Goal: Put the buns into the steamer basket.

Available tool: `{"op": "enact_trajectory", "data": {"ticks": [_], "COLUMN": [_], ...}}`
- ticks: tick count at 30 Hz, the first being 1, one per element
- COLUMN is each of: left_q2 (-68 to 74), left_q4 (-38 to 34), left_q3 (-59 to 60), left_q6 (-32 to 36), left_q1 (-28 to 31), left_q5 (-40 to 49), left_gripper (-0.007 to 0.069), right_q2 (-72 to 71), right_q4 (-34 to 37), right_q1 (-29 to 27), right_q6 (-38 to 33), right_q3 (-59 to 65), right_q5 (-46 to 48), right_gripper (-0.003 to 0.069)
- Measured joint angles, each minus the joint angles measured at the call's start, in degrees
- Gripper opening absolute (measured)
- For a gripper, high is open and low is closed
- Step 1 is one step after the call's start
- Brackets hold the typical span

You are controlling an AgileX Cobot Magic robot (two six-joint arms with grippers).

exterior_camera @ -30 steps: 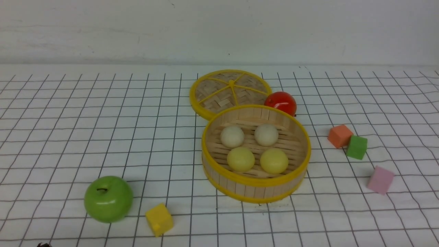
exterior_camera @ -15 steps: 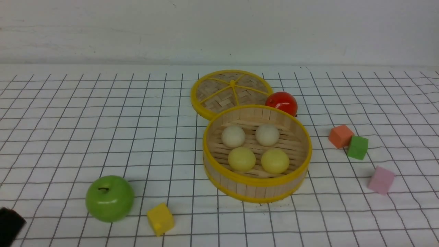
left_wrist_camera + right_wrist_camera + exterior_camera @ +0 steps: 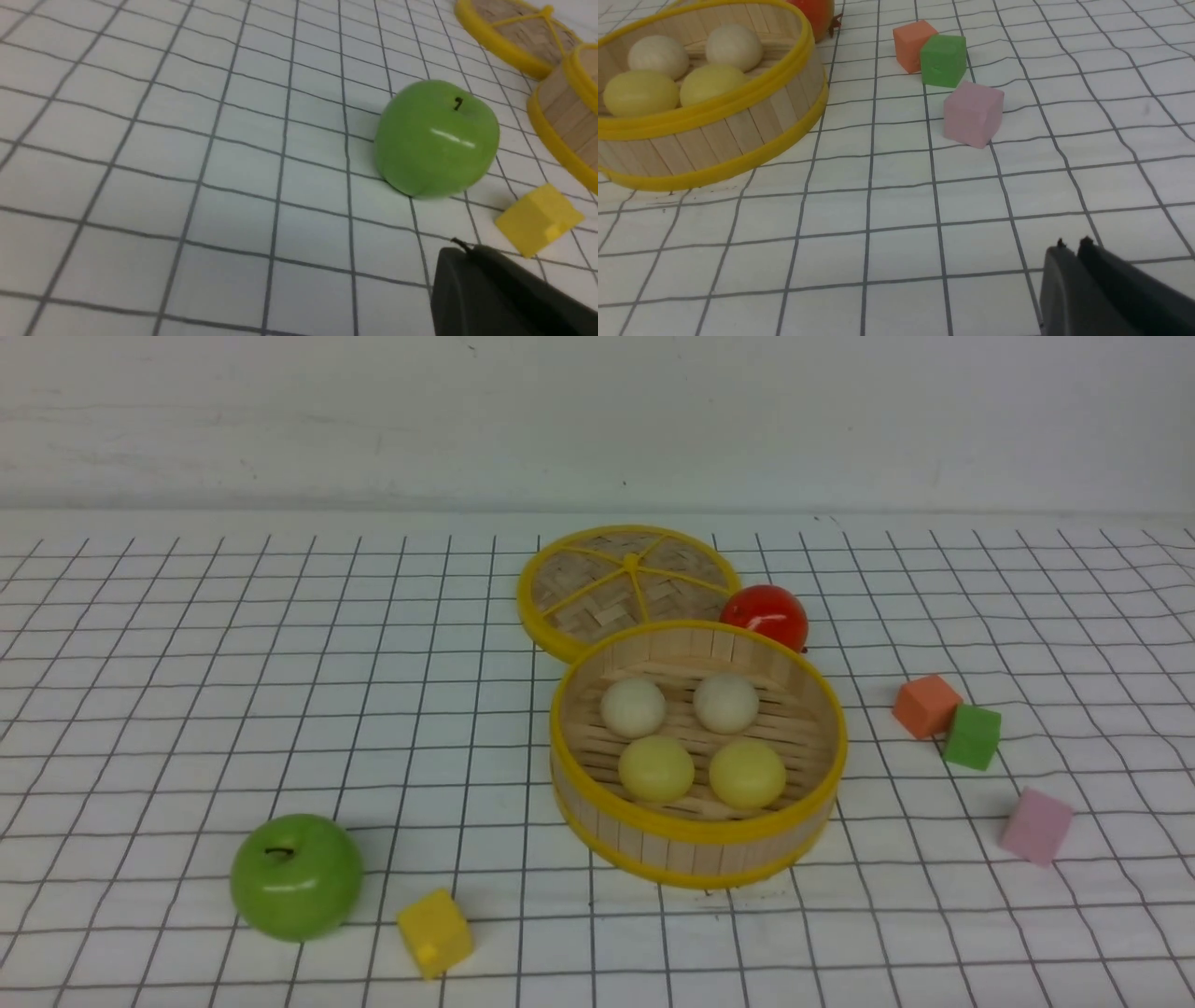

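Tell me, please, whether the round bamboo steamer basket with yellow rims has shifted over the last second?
No. The round bamboo steamer basket with yellow rims sits exactly as before, its far rim overlapping the flat woven lid and glossy red fruit the same way.

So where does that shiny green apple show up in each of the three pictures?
Front view: green apple near the lower left, beside the yellow cube.
Left wrist view: right of centre, large, yellow cube beside it.
Right wrist view: not in it.
Shared landmark: the steamer basket, whose wall shows at the edge of the left wrist view and in the right wrist view.
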Motion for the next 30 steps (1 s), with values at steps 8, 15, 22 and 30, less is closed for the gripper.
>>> {"op": "enact_trajectory", "data": {"ticks": [8,15,22,30], "left_q2": [0.00,0.00,0.00,0.00], "left_q4": [-0.26,-0.26,-0.33,-0.44], "left_q3": [0.00,0.00,0.00,0.00], "left_q6": [-0.81,-0.93,-0.93,-0.93], "left_q1": [-3.24,-3.24,-3.24,-3.24], "left_q5": [0.00,-0.10,-0.10,-0.10], "left_gripper": [-0.0013,-0.0013,-0.0013,-0.0013], "right_q2": [0.00,0.00,0.00,0.00], "right_q4": [0.00,0.06,0.06,0.06], "right_q1": [0.00,0.00,0.00,0.00], "right_q6": [0.00,0.01,0.13,0.17], "right_q3": [0.00,0.00,0.00,0.00], "right_q5": [0.00,0.00,0.00,0.00], "right_gripper": [0.0037,0.0049,0.0056,0.0067]}}
